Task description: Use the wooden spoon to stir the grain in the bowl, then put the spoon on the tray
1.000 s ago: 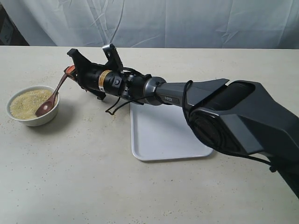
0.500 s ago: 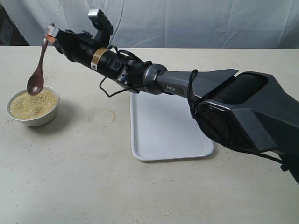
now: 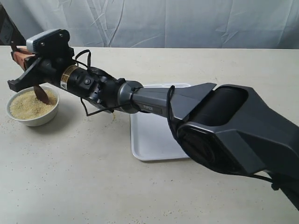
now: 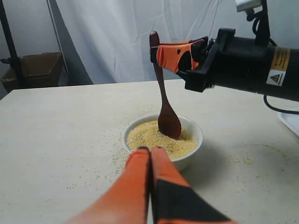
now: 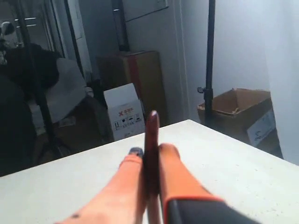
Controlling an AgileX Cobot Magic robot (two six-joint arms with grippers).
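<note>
upright, wooden spoon (image 4: 168,122) hangs from right hand (image 4: 158,55) into grain (image 4: 148,138).

Pale, speckled table (image 3: 70,182) carrying a small white bowl (image 3: 33,120). A flat white tray (image 3: 155,137) lies well apart from the bowl, to its right in the exterior view. Loose granules (image 4: 244,160) are scattered on the tabletop around the bowl.

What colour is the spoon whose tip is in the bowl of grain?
The wooden spoon is dark reddish-brown. The left wrist view shows it best.
</note>
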